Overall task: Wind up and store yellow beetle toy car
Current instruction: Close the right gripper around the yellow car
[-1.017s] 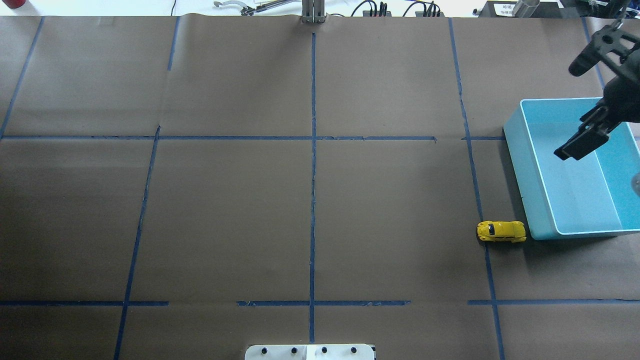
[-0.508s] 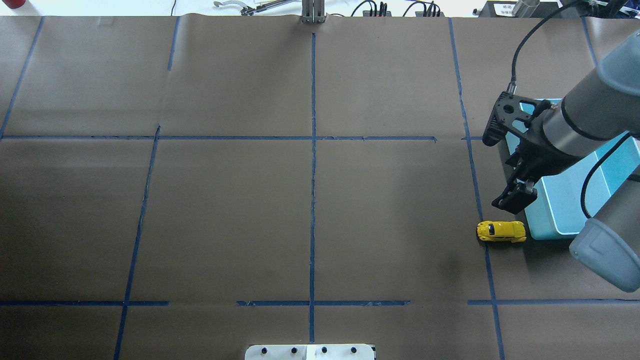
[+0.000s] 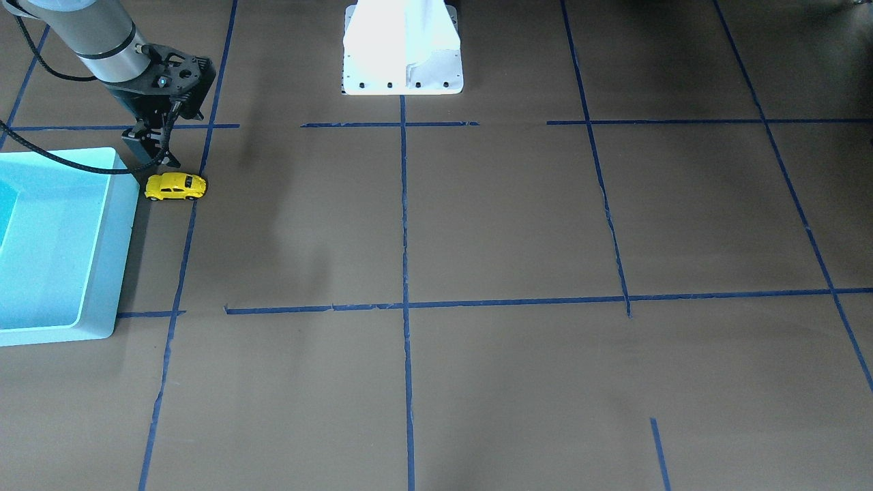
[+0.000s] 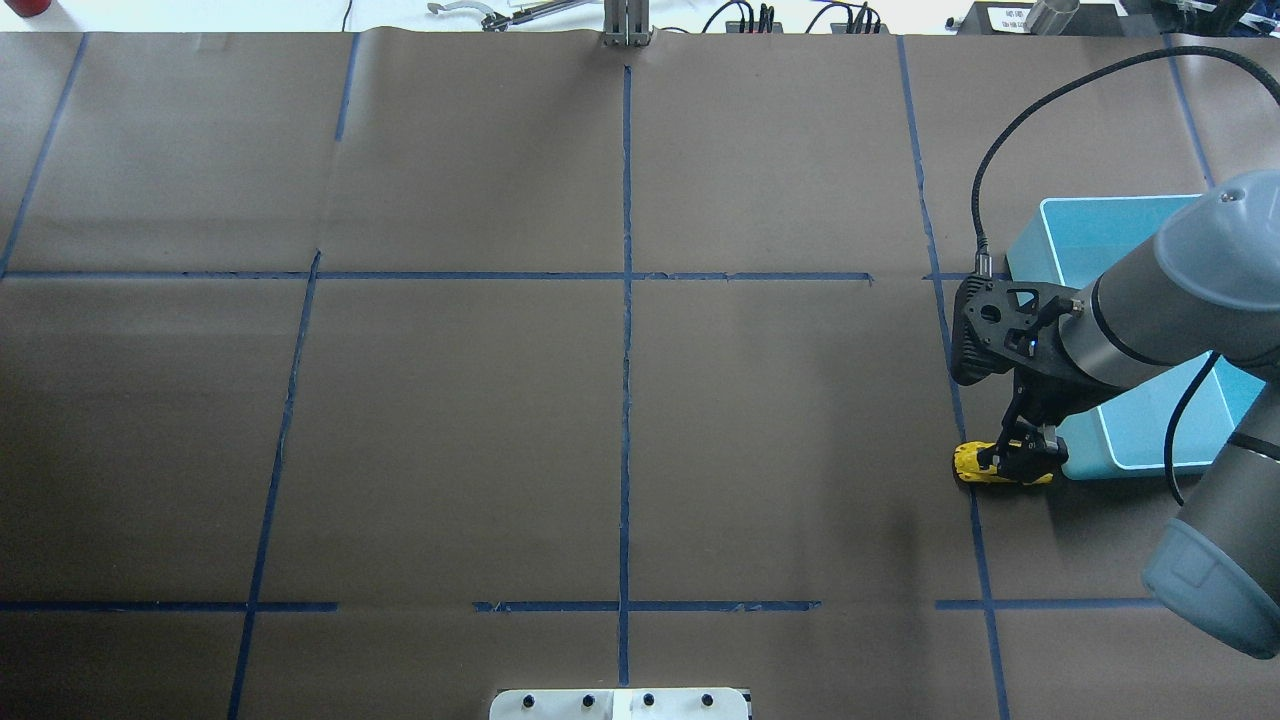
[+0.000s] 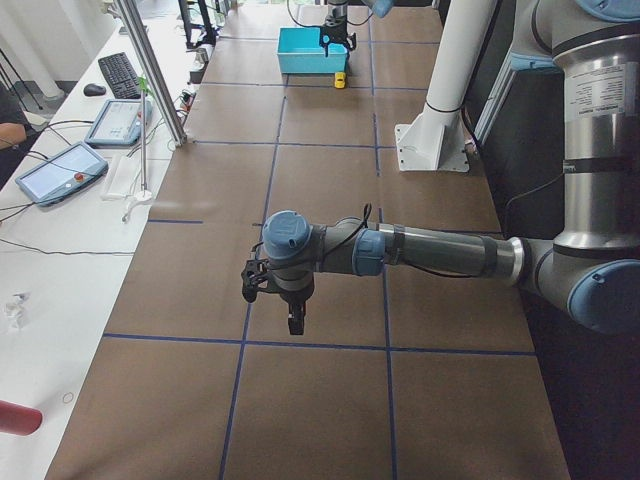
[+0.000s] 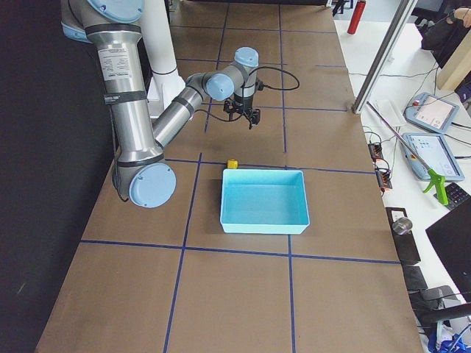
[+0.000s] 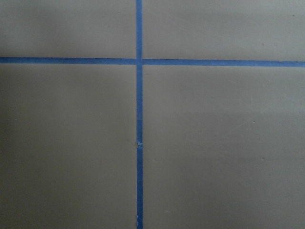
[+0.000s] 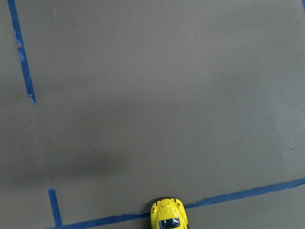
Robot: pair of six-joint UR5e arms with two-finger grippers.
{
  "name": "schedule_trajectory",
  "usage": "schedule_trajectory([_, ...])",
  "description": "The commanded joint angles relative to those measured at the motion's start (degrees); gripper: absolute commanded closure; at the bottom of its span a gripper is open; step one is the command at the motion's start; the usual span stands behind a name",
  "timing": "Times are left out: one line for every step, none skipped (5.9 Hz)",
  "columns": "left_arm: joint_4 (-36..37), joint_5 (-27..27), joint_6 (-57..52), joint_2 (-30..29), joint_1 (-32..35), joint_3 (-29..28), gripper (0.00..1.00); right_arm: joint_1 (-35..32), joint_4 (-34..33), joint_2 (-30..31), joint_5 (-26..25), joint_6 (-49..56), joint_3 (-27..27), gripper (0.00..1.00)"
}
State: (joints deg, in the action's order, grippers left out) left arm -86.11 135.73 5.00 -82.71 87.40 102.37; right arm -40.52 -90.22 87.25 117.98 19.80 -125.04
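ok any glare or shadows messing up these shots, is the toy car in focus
Front-facing view: the white robot base is blown out; the car is sharp. Overhead view: the strip past the far edge of the table is washed out, and the right claw covers part of the car. Right wrist view: car crisp but cut by the bottom edge, a dim shadow patch up-left of it.

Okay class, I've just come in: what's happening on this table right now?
The robot's right pincer hovers close over the yellow beetle-shaped toy car, which sits on the brown paper-covered table outside the light blue plastic bin. The car does not look gripped yet, and the bin looks empty. The left pincer hangs over bare table, far from the car.
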Motion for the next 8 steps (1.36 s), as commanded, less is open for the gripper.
schedule_trajectory([-0.3,-0.3,-1.2,0.3,0.6,-1.2,0.00,2.0,17.1,9.9,-3.5,4.3,3.3,0.00])
schedule_trajectory([-0.7,0.0,-1.3,1.1,2.0,-1.2,0.00,3.0,20.3,11.5,-3.9,4.5,4.7,0.00])
schedule_trajectory([-0.7,-0.3,-1.6,1.8,2.1,-1.4,0.00,3.3,20.5,11.5,-4.2,5.8,5.4,0.00])
schedule_trajectory([-0.6,-0.3,-7.1,2.2,2.6,-1.8,0.00,3.5,20.7,10.9,-4.4,8.9,7.1,0.00])
schedule_trajectory([-0.6,-0.2,-7.8,2.2,3.1,-3.4,0.00,3.9,20.7,10.0,-4.4,9.5,8.3,0.00])
schedule_trajectory([-0.6,-0.2,-7.5,2.0,3.6,-3.1,0.00,4.2,20.7,9.8,-4.4,10.2,9.2,0.00])
schedule_trajectory([-0.6,-0.1,-7.9,2.2,3.9,-3.2,0.00,4.8,20.7,9.1,-5.6,10.3,9.5,0.00])
schedule_trajectory([-0.6,0.1,-8.0,1.9,4.5,-2.9,0.00,5.2,20.8,8.1,-6.0,10.3,11.2,0.00])
